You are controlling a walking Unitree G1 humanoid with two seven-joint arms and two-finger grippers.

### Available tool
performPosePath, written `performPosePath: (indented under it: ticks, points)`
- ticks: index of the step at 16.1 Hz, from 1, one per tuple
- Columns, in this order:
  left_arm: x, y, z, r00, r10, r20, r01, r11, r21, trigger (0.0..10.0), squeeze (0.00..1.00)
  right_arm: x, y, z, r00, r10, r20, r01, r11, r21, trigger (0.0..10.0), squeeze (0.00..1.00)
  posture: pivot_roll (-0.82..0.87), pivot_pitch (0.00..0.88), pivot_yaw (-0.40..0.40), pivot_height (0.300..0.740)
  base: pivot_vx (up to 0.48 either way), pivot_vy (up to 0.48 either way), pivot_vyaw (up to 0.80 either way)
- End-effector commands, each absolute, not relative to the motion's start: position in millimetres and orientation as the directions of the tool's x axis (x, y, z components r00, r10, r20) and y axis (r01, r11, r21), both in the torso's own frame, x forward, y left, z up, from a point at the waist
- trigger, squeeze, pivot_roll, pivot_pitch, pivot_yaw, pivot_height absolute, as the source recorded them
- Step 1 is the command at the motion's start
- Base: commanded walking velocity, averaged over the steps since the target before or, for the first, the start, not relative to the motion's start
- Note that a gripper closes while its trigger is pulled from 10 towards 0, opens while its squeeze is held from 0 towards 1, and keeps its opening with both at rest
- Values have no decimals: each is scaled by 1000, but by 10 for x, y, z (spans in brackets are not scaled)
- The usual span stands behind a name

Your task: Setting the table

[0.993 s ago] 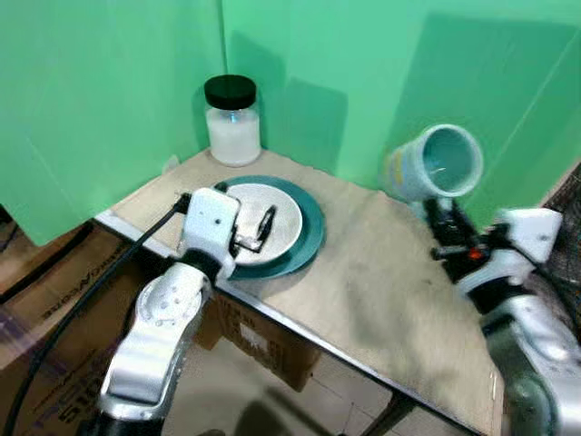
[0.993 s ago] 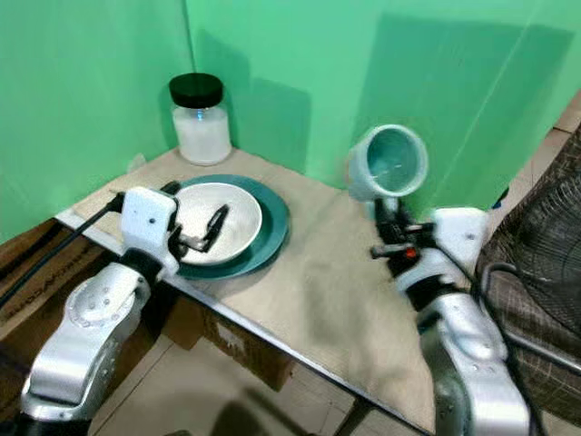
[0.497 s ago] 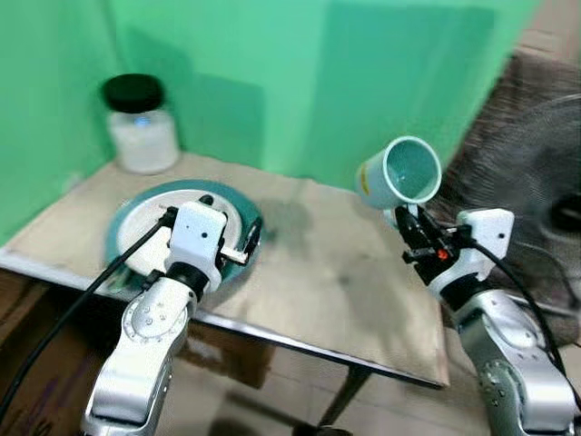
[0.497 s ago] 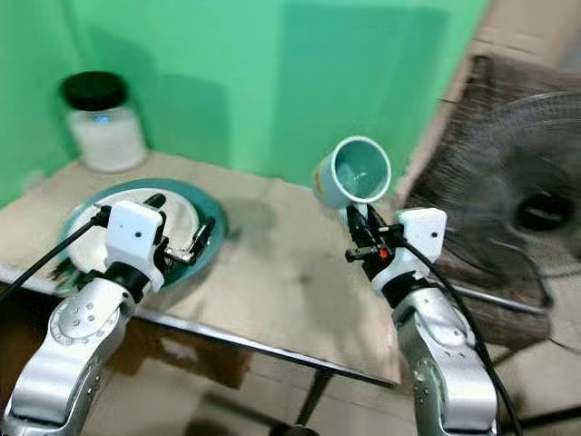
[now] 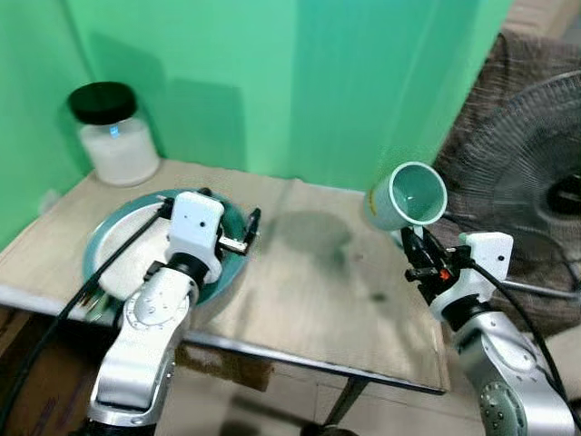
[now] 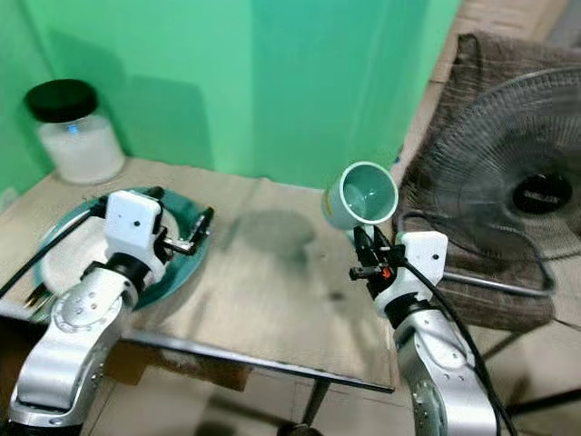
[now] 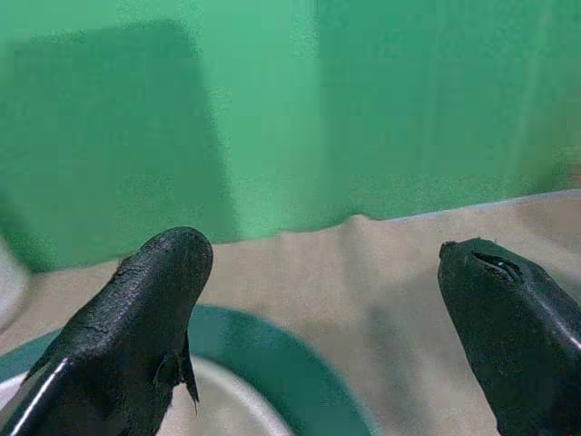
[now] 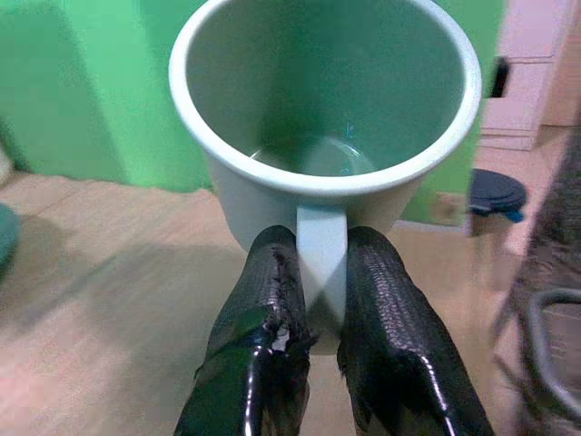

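My right tool is pinching the handle of the mug between its two fingers, holding it in the air above the tabletop's right edge, toward the far right corner. The mug is tilted, its mouth turned back toward my head camera, and the pale green inside looks empty. My left tool hangs with its fingers spread wide, nothing between them, over the right rim of the plate. That teal plate lies at the tabletop's left end, close to the near edge, and a white bowl sits on it, partly hidden behind my left arm. A jar with a black lid and white contents stands in the far left corner, near the green wall. A fan stands off the right end, beyond the mug.
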State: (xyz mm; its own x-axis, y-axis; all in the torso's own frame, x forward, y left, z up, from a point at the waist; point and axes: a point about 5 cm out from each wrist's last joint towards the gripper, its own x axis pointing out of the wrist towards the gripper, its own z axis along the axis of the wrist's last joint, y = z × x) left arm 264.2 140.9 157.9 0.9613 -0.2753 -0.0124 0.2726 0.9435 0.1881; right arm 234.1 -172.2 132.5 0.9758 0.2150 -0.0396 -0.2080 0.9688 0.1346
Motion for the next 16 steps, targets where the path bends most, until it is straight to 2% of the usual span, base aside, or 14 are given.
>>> performPosePath:
  ticks: [1,4,15,16]
  points:
    - [2641,1424,1538,960,-277,-39,279,941,192,10000,0,2370,-1791,1391,983,183,-1,-182,978,102,10000,0,54,0,-33,740,0,0,-800]
    - [2680,1499,1534,972,-232,-33,234,953,193,10000,0,2364,-1800,1425,987,162,6,-161,980,121,10000,0,58,0,-43,740,0,0,-800]
    - [2670,1466,1544,973,-229,-17,228,959,166,10000,0,2290,-1679,1369,986,166,-31,-159,973,165,10000,0,46,0,-50,740,0,0,-800]
    - [2669,1473,1540,976,-218,-18,218,963,159,10000,0,2294,-1683,1371,985,168,-32,-161,973,163,10000,0,48,0,-54,740,0,0,0]
